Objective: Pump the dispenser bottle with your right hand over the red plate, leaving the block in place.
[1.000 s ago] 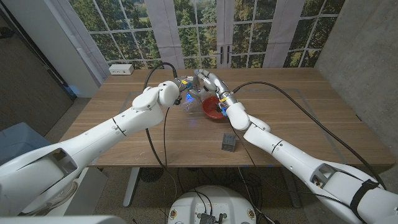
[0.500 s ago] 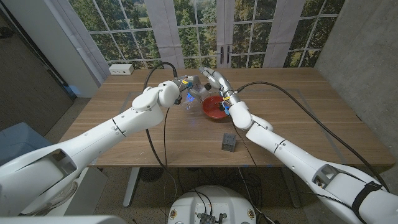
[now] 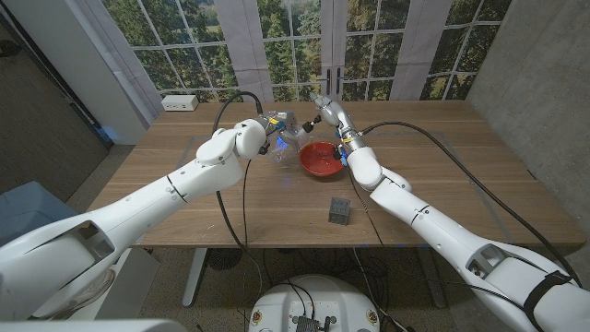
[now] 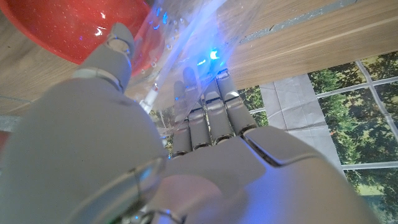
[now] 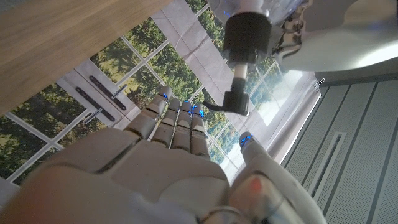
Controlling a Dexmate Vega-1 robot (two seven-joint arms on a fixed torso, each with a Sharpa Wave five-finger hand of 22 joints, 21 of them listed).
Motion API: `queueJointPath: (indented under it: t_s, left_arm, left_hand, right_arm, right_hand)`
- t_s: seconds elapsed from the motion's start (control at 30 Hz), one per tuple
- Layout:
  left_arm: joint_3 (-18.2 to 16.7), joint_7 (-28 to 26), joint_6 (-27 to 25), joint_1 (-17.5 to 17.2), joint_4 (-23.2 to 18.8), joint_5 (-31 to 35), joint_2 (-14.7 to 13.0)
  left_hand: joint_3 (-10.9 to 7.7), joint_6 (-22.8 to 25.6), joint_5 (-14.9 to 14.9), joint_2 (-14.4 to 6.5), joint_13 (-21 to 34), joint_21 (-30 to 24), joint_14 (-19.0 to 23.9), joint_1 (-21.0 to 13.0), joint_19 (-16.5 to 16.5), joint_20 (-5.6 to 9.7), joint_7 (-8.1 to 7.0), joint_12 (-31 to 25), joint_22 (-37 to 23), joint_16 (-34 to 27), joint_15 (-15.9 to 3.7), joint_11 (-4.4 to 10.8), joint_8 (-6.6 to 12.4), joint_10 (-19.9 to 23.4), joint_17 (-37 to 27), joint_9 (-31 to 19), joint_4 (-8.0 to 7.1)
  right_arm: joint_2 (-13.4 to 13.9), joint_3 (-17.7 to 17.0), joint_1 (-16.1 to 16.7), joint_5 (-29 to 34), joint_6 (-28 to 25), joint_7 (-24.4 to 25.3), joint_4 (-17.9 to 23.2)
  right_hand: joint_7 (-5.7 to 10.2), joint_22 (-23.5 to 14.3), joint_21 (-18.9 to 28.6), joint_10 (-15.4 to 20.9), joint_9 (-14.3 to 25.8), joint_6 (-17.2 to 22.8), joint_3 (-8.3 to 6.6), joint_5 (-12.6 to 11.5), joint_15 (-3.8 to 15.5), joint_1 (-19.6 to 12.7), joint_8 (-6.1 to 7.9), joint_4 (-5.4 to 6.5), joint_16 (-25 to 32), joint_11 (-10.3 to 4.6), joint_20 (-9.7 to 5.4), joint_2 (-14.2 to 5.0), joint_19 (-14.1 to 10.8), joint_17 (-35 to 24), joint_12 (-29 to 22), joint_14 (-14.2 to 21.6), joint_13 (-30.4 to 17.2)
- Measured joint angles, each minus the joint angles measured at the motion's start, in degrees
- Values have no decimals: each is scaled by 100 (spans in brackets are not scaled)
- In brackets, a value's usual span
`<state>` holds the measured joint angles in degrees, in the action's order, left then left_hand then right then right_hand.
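Left hand [image 3: 274, 129] around unlabelled clear dispenser bottle [image 3: 288, 140].

A white power strip [image 3: 180, 102] lies near the far left corner of the wooden table [image 3: 442, 175], well apart from the left hand and on its outer side. Beyond the table's far edge, past both hands, stand tall gridded windows [image 3: 295, 46] with pale curtains [image 3: 251, 41], green trees showing through the panes.
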<state>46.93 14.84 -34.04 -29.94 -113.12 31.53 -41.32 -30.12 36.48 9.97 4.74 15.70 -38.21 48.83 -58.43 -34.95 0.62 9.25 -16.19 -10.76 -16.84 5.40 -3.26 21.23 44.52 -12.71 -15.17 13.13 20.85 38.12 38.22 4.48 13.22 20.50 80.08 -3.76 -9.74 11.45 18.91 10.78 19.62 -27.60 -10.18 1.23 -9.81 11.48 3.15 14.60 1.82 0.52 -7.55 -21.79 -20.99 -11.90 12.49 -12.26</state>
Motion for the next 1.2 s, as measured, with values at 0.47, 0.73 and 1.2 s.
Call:
queueJointPath:
  t_s: [0.47, 0.73, 1.2]
  left_arm:
    - [-6, -15, -4, 1, 34, -9, 4]
    - [-69, -104, 45, -46, 43, -64, -6]
    - [-186, -408, 139, -190, 43, -122, -24]
  left_hand:
    - [25, 0, -1, -2, 1, -1, 18, 2, 0, 0, 0, 0, -5, 8, -19, 12, -21, -12, 9, -15, -26]
    - [32, 0, -4, -3, 10, -40, 17, 2, 0, 0, 0, 0, -5, 7, -20, 22, -23, -22, 5, -20, -32]
    - [48, 0, -6, -6, 42, -87, 41, 6, 16, 16, 0, 0, -4, 13, 1, 21, -73, -20, 4, -85, -48]
  right_arm:
    - [0, -184, 2, -549, 97, -244, -134]
    - [-14, -304, -11, -1026, 149, -532, -249]
    - [-93, -613, -38, -2177, 266, -1279, -610]
  right_hand:
    - [31, 0, 0, -21, 0, -30, 24, 0, -32, 0, 0, -24, 0, 22, 0, 0, 0, -1, 0, -32, 0]
    - [30, 0, 0, -21, 0, -30, 24, 0, -32, 0, 0, -24, 0, 22, 41, 0, -41, -1, 0, -32, -1]
    - [30, 0, 0, -51, 0, -30, 24, 0, -85, 1, 0, -24, 1, 53, 52, -1, -29, -1, 0, -61, -1]
